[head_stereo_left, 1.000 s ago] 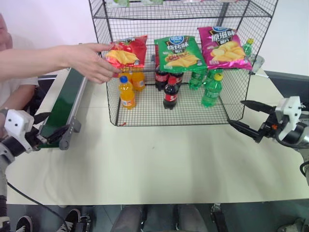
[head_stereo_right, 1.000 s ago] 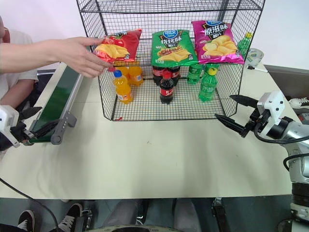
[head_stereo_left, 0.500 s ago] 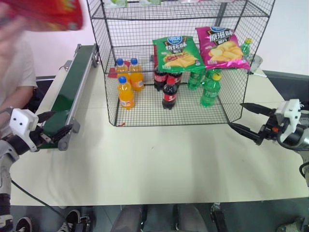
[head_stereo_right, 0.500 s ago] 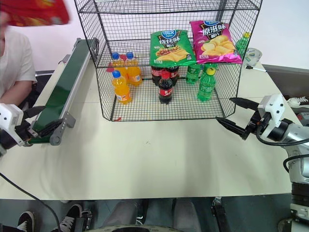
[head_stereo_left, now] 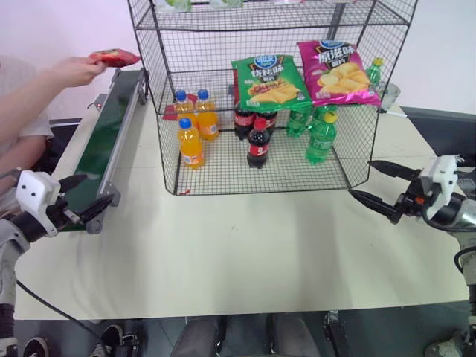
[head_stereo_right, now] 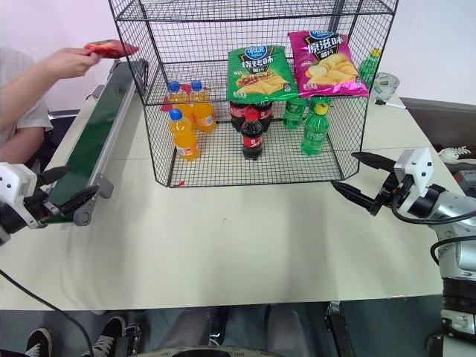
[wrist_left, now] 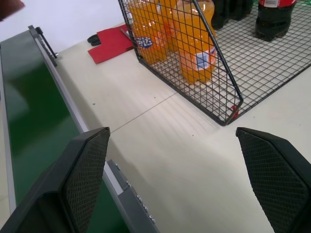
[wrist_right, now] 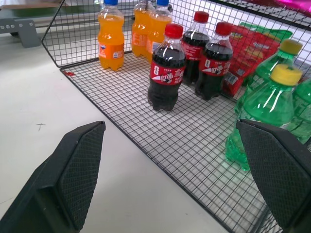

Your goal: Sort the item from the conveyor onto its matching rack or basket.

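Since earlier, a person's hand (head_stereo_left: 74, 71) carries the red bag (head_stereo_left: 114, 57) from the rack (head_stereo_left: 223, 89) to the conveyor's (head_stereo_left: 104, 141) far end, well apart from both spread, empty grippers: left (head_stereo_left: 83, 199), right (head_stereo_left: 378, 184).

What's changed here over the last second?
A person's hand pulled the red chip bag off the rack, swung it up, and now holds it over the far end of the conveyor. Unchanged: the green bag, pink bag and bottles, and the left gripper and right gripper, both open.
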`<state>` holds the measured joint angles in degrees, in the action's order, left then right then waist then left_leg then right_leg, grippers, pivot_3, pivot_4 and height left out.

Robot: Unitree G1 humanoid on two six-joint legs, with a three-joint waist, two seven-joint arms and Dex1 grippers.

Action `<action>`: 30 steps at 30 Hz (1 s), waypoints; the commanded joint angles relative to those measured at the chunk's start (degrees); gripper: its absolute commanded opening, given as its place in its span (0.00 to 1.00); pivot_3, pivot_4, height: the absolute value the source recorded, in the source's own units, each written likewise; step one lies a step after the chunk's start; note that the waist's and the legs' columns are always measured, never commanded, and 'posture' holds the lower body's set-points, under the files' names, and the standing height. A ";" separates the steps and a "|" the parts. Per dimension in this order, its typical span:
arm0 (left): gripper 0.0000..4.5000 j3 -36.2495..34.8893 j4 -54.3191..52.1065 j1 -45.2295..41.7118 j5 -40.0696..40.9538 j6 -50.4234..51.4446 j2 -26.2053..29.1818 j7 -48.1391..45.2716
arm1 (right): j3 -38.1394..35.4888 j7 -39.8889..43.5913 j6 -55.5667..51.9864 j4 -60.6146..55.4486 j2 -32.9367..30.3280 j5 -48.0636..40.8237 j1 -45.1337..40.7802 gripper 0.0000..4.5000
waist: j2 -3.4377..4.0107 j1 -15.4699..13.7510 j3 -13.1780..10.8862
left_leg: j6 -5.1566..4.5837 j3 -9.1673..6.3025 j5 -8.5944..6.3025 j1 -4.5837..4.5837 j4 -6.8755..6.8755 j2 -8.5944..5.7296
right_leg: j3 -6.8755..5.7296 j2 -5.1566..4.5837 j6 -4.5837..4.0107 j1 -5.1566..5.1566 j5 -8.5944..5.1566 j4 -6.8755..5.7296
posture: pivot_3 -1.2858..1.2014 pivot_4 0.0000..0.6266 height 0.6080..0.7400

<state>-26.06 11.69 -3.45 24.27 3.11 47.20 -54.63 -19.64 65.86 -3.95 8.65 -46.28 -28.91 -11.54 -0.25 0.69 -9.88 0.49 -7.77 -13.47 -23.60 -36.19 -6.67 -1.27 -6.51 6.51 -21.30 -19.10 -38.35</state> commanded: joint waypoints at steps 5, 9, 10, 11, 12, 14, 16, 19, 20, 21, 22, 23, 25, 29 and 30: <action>0.97 -2.61 -0.98 1.66 0.28 -2.24 0.52 0.25 | -0.52 0.92 1.67 0.62 -0.53 0.36 -1.65 1.00 | 0.00 0.01 0.00 | 0.01 0.00 0.00 0.00 0.01 0.00 | 0.00 0.00 0.00 -0.01 0.00 0.00 | 0.52 0.24 1.00; 0.97 -2.87 -1.24 3.25 0.07 -2.93 0.53 0.39 | -0.46 1.48 1.56 0.75 -0.50 0.21 -1.73 1.00 | 0.00 0.03 0.00 | 0.00 0.00 0.00 0.00 0.01 0.00 | 0.00 0.00 0.00 0.00 0.00 0.01 | 0.52 0.24 1.00; 0.97 -2.92 -1.27 3.67 -0.09 -3.22 0.60 0.45 | -0.43 1.51 1.44 0.74 -0.45 0.15 -1.82 1.00 | 0.00 0.04 0.00 | 0.01 0.00 0.00 0.00 0.01 0.00 | 0.00 0.00 0.00 0.00 0.00 0.01 | 0.52 0.24 1.00; 0.97 -3.00 -1.35 4.05 -0.03 -3.05 0.68 0.58 | -0.34 1.51 1.40 0.78 -0.38 0.17 -1.97 1.00 | 0.00 0.02 0.00 | 0.01 0.00 0.00 0.00 0.02 0.00 | 0.00 0.00 0.00 -0.01 0.00 0.01 | 0.52 0.24 1.00; 0.97 -3.07 -1.56 4.61 0.33 -2.13 0.95 0.42 | -0.19 1.47 1.56 0.85 -0.29 0.32 -2.13 1.00 | 0.00 0.01 0.00 | 0.01 0.00 0.00 0.00 0.02 0.01 | 0.00 0.00 0.00 0.00 0.00 0.01 | 0.52 0.24 1.00; 0.97 -3.36 -2.10 5.60 1.73 -0.76 1.27 -0.94 | 0.10 1.56 1.22 0.76 -0.13 0.17 -2.30 1.00 | 0.00 0.03 0.00 | 0.01 0.00 0.00 0.01 0.01 0.01 | 0.00 0.00 0.00 0.00 0.00 0.01 | 0.52 0.24 1.00; 0.97 -3.95 -2.88 6.36 2.20 -0.04 1.24 -1.00 | 0.38 1.62 0.54 0.07 -0.08 -0.19 -2.17 1.00 | 0.00 0.02 0.00 | 0.00 0.00 0.00 0.01 0.02 0.01 | 0.00 0.00 0.00 0.00 0.00 0.02 | 0.52 0.24 1.00; 0.97 -5.03 -4.01 7.76 2.80 0.10 1.18 -1.43 | 0.56 1.70 0.09 -0.69 0.02 -0.50 -1.84 1.00 | 0.01 0.01 0.00 | 0.00 0.00 0.00 0.01 0.02 0.01 | 0.00 0.00 0.00 -0.01 0.00 0.02 | 0.52 0.24 1.00; 0.97 -6.46 -4.53 7.76 4.45 -0.47 0.44 -1.85 | 0.56 1.62 -0.10 -0.82 0.10 -0.58 -1.78 1.00 | 0.00 0.01 0.00 | 0.00 0.00 0.00 0.01 0.02 0.01 | 0.00 0.00 0.00 0.00 0.00 0.02 | 0.52 0.24 1.00; 0.97 -7.58 -4.91 7.60 6.20 0.09 -0.14 -2.03 | 0.56 1.60 -0.34 -0.92 0.15 -0.67 -1.72 1.00 | 0.00 0.00 0.00 | 0.00 0.00 0.00 0.01 0.02 0.01 | 0.00 0.00 0.00 -0.01 0.00 0.03 | 0.52 0.24 1.00; 0.97 -7.93 -4.95 7.67 5.69 -0.07 -0.32 -1.01 | 0.56 1.64 -0.49 -1.07 0.22 -0.73 -1.60 1.00 | 0.00 -0.01 0.00 | 0.00 0.00 0.00 0.01 0.02 0.02 | 0.00 0.00 0.00 -0.01 0.00 0.03 | 0.52 0.24 1.00; 0.97 -7.99 -5.00 7.92 4.61 -1.28 -0.65 -0.14 | 0.55 1.59 -0.63 -1.27 0.31 -0.76 -1.52 1.00 | 0.00 -0.01 0.00 | 0.00 0.00 0.00 0.01 0.02 0.02 | 0.00 0.00 -0.01 0.00 0.00 0.03 | 0.52 0.24 1.00; 0.97 -8.08 -5.92 8.87 3.32 -2.63 -1.69 1.28 | 0.49 1.56 -1.24 -1.76 0.46 -1.01 -1.29 1.00 | 0.01 -0.02 0.01 | 0.00 0.00 0.00 0.01 0.02 0.02 | 0.00 0.00 -0.01 0.00 0.00 0.03 | 0.52 0.24 1.00; 0.97 -8.15 -6.58 10.35 0.63 -5.08 -2.66 3.87 | 0.52 1.52 -1.42 -2.30 0.47 -0.79 -0.99 1.00 | 0.00 -0.03 0.00 | 0.00 0.00 0.00 0.02 0.02 0.02 | 0.00 0.00 -0.01 0.04 0.00 0.06 | 0.52 0.24 1.00; 0.97 -8.13 -6.48 10.64 -0.56 -6.29 -2.75 4.56 | 0.56 1.53 -1.45 -2.35 0.47 -0.74 -0.97 1.00 | 0.00 -0.03 0.00 | 0.00 0.00 0.00 0.02 0.02 0.02 | 0.00 0.01 -0.01 0.04 0.00 0.06 | 0.52 0.24 1.00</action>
<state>-32.61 6.50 7.02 25.11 -0.68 44.05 -51.32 -18.40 67.38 -5.60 8.67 -45.93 -28.48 -12.31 -0.25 0.66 -9.87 0.49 -7.77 -13.47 -23.58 -36.17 -6.65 -1.27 -6.50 6.50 -21.26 -19.10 -38.29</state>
